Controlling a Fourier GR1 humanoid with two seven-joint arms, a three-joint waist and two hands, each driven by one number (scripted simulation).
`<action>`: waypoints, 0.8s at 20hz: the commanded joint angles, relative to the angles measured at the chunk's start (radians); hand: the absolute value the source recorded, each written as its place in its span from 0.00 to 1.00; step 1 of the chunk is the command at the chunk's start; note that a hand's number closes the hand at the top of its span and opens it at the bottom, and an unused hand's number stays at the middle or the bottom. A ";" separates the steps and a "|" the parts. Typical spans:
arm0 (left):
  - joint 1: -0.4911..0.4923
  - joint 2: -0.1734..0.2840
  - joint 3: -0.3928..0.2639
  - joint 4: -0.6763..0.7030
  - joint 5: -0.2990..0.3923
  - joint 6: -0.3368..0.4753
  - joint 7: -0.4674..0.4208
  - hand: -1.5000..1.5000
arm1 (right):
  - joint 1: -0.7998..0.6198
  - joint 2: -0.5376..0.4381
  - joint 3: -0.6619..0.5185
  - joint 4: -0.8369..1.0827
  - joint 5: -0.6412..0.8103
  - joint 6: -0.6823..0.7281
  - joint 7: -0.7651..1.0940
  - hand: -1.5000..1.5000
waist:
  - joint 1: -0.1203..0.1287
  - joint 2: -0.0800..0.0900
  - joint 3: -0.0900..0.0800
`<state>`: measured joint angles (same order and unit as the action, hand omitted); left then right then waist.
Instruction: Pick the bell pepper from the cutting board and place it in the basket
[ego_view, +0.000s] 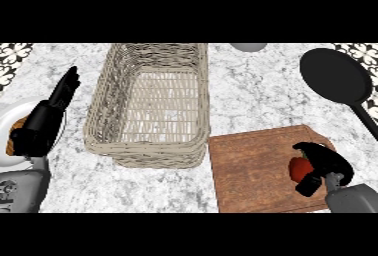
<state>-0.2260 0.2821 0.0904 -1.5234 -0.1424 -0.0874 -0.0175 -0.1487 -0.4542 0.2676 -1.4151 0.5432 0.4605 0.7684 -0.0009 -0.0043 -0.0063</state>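
A red bell pepper (299, 169) lies on the right part of the brown wooden cutting board (251, 172). My right hand (325, 162) curls over it from the right, fingers above and thumb below, hiding most of it. The woven wicker basket (100, 117) stands upper left of the board and holds nothing. Far left, my left hand (46, 122) rests open with its fingers pointing up, apart from the basket.
A black frying pan (336, 75) with its handle running down the right edge sits at the upper right. A white plate (9, 120) with a brownish item lies under my left hand. A grey round object (248, 47) shows at the top edge.
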 joint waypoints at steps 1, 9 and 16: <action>0.030 0.006 0.018 -0.017 0.006 -0.025 -0.016 0.50 | 0.028 0.031 -0.033 0.046 0.027 -0.043 -0.089 1.00 | 0.002 0.004 0.006; -0.003 -0.001 0.031 -0.015 0.018 -0.030 0.009 0.50 | 0.017 0.016 0.030 0.159 0.157 -0.113 -0.248 1.00 | 0.005 0.005 0.007; 0.017 -0.023 -0.004 -0.050 -0.020 -0.020 0.020 0.50 | -0.100 0.015 0.040 0.150 0.283 -0.200 -0.297 1.00 | 0.012 0.006 0.007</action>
<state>-0.2065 0.2639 0.0981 -1.5588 -0.1539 -0.1047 -0.0024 -0.1773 -0.4540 0.2859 -1.3336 0.7706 0.3129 0.5518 0.0013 -0.0094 -0.0142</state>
